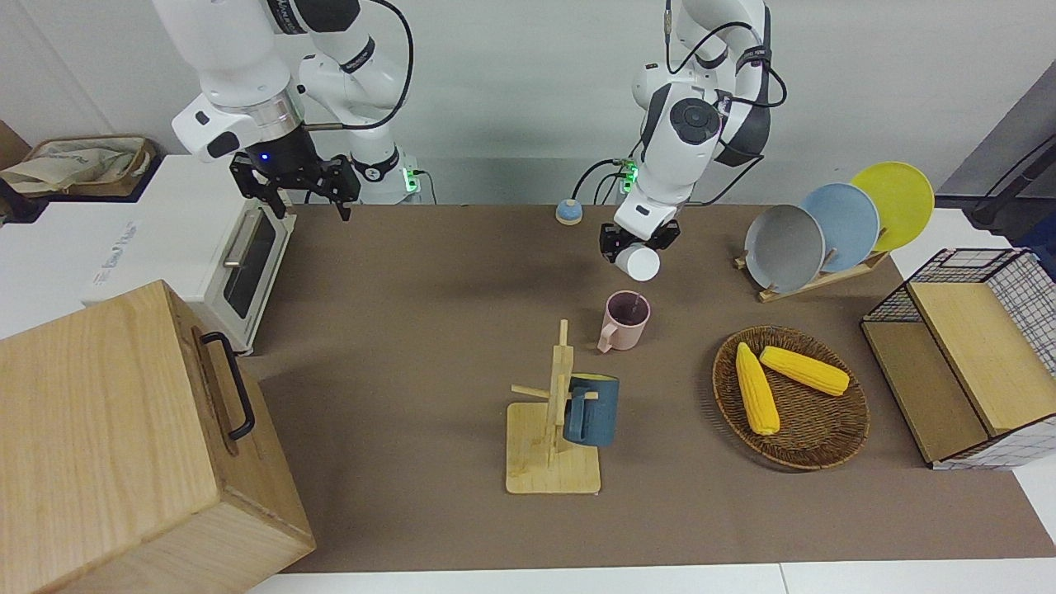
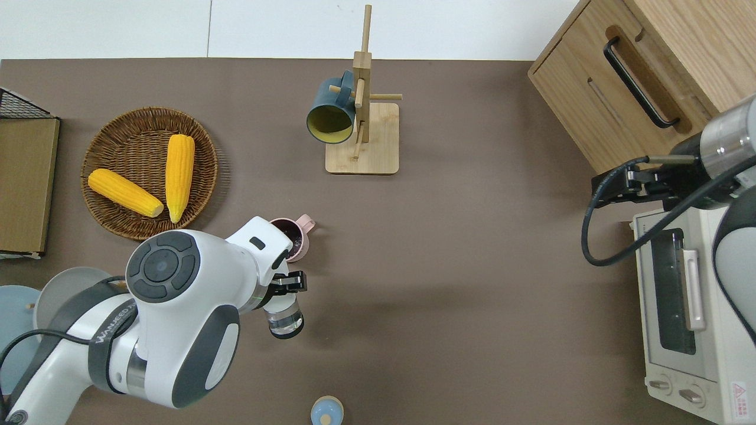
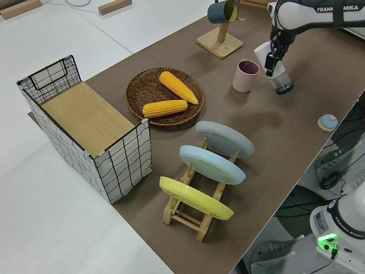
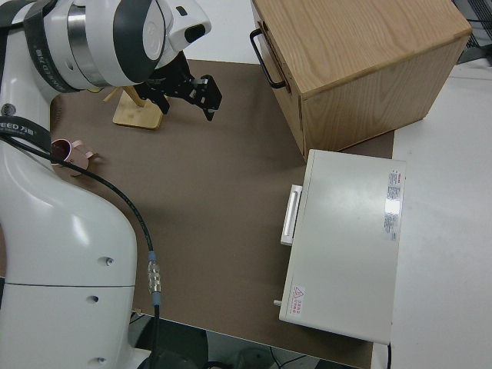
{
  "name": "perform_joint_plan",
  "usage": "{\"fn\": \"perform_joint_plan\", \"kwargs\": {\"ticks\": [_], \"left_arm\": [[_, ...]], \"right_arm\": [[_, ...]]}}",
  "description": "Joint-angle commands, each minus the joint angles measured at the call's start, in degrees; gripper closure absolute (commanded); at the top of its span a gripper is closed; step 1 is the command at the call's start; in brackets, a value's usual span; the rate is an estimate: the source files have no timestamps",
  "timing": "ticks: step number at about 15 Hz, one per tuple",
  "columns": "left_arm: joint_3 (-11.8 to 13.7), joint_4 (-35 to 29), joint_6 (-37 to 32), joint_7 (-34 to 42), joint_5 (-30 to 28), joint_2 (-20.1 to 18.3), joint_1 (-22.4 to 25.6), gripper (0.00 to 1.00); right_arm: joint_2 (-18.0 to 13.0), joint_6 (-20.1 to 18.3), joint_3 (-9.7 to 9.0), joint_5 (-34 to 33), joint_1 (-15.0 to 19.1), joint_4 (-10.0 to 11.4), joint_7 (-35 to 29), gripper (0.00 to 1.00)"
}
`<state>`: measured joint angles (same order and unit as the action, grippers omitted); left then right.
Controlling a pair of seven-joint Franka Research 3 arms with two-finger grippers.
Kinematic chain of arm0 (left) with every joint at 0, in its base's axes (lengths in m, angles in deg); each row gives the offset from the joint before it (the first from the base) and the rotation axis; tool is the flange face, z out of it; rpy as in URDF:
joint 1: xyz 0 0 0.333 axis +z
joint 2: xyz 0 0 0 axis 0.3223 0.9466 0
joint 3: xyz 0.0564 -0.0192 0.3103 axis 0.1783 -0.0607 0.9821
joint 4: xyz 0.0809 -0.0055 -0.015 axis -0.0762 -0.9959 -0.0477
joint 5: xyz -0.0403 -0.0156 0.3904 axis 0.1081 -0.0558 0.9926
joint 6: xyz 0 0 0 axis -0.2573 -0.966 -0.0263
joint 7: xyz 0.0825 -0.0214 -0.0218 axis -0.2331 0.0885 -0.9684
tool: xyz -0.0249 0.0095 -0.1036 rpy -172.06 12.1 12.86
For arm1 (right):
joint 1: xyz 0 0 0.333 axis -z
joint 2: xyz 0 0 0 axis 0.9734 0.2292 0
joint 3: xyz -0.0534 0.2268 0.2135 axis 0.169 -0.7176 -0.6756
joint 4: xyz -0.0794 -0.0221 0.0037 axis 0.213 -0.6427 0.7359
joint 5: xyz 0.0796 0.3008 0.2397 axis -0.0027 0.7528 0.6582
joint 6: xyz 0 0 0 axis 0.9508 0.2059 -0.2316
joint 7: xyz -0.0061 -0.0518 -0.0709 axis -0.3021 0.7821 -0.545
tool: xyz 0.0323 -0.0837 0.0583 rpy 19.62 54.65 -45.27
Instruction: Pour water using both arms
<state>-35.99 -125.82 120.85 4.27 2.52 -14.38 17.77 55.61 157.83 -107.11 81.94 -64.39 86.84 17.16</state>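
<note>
My left gripper [image 1: 639,245] [image 2: 288,285] [image 3: 274,57] is shut on a white container with a clear section [image 2: 284,321] [image 3: 280,83]. The container is tilted on its side in the air, and its white end [image 1: 638,263] points toward a pink mug [image 1: 627,318] [image 2: 302,231] [image 3: 246,75]. The gripper hangs over the brown table cover right beside that mug. The mug stands upright with something dark inside, and my left arm hides part of it in the overhead view. My right gripper [image 1: 313,208] [image 4: 188,106] is parked, open and holding nothing.
A wooden stand [image 1: 551,450] carries a dark blue mug [image 1: 591,410]. A wicker basket [image 1: 813,445] holds two corn cobs. Also present are a plate rack [image 1: 825,276] with three plates, a wire crate [image 1: 1027,289], a toaster oven [image 1: 247,264], a wooden box [image 1: 124,445] and a small blue knob [image 1: 568,212].
</note>
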Motion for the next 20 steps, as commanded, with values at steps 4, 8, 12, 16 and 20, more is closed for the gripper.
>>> {"fn": "perform_joint_plan", "kwargs": {"ticks": [4, 8, 12, 16, 20], "left_arm": [[0.04, 2.65, -3.01, -0.99, 1.06, 0.53, -0.29, 0.94], [0.04, 2.65, -3.45, -1.60, 1.15, 0.53, -0.82, 0.94], [0.04, 2.65, -3.54, -1.78, 1.15, 0.44, -0.90, 0.94], [-0.04, 2.65, -3.45, -1.87, 1.15, 0.44, -0.90, 0.94], [-0.40, 2.56, -3.54, -3.01, 1.15, -0.43, -0.99, 0.94]], "right_arm": [[-1.35, 0.65, -0.63, 0.81, 1.35, 1.80, 1.29, 0.007], [-1.35, 0.65, -0.63, 0.81, 1.35, 1.80, 1.29, 0.007], [-1.35, 0.65, -0.63, 0.81, 1.35, 1.80, 1.29, 0.007], [-1.35, 0.65, -0.63, 0.81, 1.35, 1.80, 1.29, 0.007], [-1.35, 0.65, -0.72, 0.81, 1.35, 1.62, 1.29, 0.007]]}}
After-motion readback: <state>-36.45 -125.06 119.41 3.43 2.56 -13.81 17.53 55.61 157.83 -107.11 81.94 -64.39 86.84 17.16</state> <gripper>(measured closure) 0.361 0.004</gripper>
